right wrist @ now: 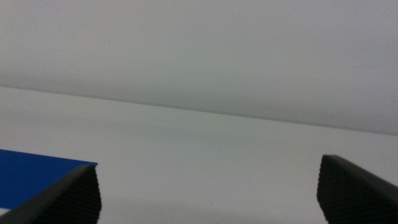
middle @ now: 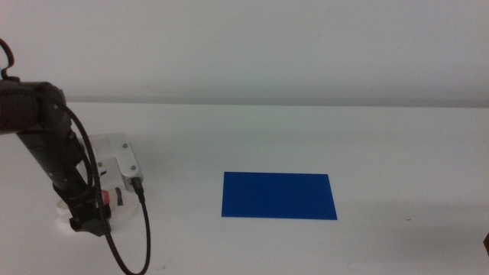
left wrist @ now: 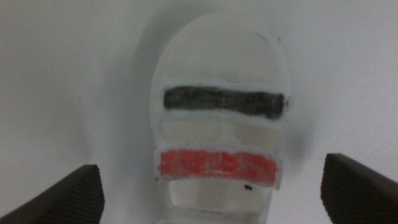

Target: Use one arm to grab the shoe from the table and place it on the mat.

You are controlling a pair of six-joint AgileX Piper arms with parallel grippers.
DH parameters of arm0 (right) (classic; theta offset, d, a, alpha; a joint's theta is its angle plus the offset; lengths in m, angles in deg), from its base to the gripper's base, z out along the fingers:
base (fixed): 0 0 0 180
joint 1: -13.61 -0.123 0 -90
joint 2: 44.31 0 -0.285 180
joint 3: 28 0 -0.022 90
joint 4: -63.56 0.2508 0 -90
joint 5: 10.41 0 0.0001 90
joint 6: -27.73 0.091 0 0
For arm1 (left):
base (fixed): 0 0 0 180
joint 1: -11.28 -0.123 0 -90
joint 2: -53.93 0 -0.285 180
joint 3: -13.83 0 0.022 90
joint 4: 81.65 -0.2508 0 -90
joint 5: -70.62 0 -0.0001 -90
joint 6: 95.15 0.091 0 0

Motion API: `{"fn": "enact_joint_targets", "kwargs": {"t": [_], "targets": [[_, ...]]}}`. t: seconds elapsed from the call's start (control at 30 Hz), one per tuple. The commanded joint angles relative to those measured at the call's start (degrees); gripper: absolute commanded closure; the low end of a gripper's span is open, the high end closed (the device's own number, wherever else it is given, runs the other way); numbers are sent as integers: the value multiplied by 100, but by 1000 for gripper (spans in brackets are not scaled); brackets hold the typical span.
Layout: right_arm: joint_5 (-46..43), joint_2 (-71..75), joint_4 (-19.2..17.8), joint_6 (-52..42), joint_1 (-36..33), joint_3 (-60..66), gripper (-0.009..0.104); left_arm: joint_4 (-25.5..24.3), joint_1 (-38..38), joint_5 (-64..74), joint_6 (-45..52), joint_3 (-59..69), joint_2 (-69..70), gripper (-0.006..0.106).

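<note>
My left gripper (left wrist: 211, 186) is down over the shoe (left wrist: 219, 124) at the left side of the table (middle: 306, 130), jaws spread wide with the shoe lying between them; neither jaw touches it and I have hold of nothing.

Shoe, left wrist view: small white sneaker seen from above, rounded toe pointing away from the camera, a dark strap across the forefoot, a red strap behind it, pale material between the two. Both straps have rough, uneven edges. Any further strap is out of view.

Middle view: my left arm (middle: 57, 153) comes in from the left and covers part of the shoe (middle: 114, 200); a bit of white sole, a spot of red and the pale toe with the dark strap show beside the arm and its black cable (middle: 141, 229). The mat (middle: 278, 195), a flat deep-blue rectangle, lies near the table centre, well apart from the shoe, with nothing on it.

Right wrist view: my right gripper (right wrist: 208, 193) also stands wide open and empty, above bare table, with one corner of the mat (right wrist: 37, 174) beside a jaw.
</note>
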Motion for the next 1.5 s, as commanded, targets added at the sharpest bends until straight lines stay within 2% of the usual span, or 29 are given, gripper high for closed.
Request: {"fn": "enact_joint_targets", "kwargs": {"t": [0.0, 0.13, 0.23, 0.4, 0.53, 0.73, 0.93, 1.23, 1.37, 1.47], "targets": [[-39, 216, -20, -1, 2, 244, 2, 92, -31, -144, 17, 79, 1, 10], [-39, 216, -20, -1, 2, 244, 2, 66, -31, -144, 17, 79, 1, 19], [-39, 216, -20, -1, 2, 244, 2, -36, -31, -54, 17, 79, 1, 34], [-39, 216, -20, -1, 2, 244, 2, -288, -31, 230, 17, 79, 1, 74], [-39, 216, -20, -1, 2, 244, 2, -154, 12, 564, -14, 79, 116, 102], [-39, 216, -20, -1, 2, 244, 2, -263, 917, 1021, -1157, -146, 595, 101], [-39, 216, -20, -1, 2, 244, 2, -317, 2315, 1901, -2002, -1445, 99, 101], [-39, 216, -20, -1, 2, 244, 2, -237, 3998, 2774, -2381, -4470, -1973, 101], [-39, 216, -20, -1, 2, 244, 2, -116, 4338, 2774, -2259, -5547, -2708, 101], [-39, 216, -20, -1, 2, 244, 2, 123, 4375, 2774, -2259, -5711, -2921, 101]]}}
